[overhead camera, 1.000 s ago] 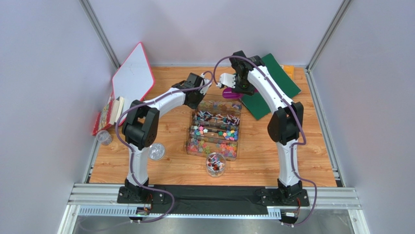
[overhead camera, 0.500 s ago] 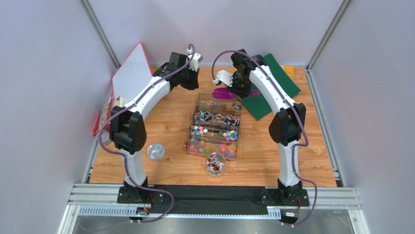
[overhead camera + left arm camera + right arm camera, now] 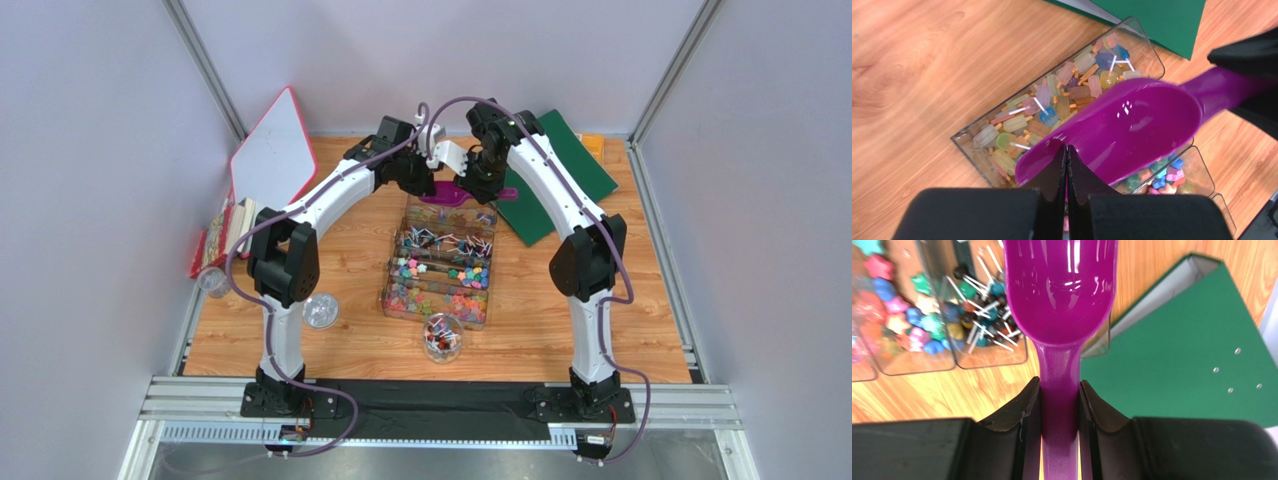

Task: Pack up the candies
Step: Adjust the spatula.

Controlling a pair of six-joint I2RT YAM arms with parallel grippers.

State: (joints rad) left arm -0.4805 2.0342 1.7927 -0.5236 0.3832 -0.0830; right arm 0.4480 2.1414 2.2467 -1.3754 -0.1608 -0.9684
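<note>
My right gripper [image 3: 1060, 390] is shut on the handle of the purple scoop [image 3: 1062, 290] and holds it over the far end of the clear compartment box [image 3: 386, 300]. The scoop's bowl [image 3: 1132, 125] looks empty. My left gripper [image 3: 1067, 147] is shut, its tips at the scoop's front rim. In the top view it [image 3: 424, 183] is just left of the scoop [image 3: 445, 195] and the right gripper [image 3: 474, 186]. The candies [image 3: 440, 272] fill the box's compartments: star sweets [image 3: 1162, 181] [image 3: 892, 315] and ice-lolly shapes [image 3: 1052, 105].
A small clear jar [image 3: 442, 337] holding some sweets stands before the box. A round lid [image 3: 321, 311] lies at the near left. A green folder [image 3: 560, 170] lies at the back right, a whiteboard [image 3: 272, 155] and books [image 3: 225, 235] at the left.
My left arm swung from beside the box to the back left, then right to the scoop's rim. My right gripper carried the scoop a little left, over the box's far end.
</note>
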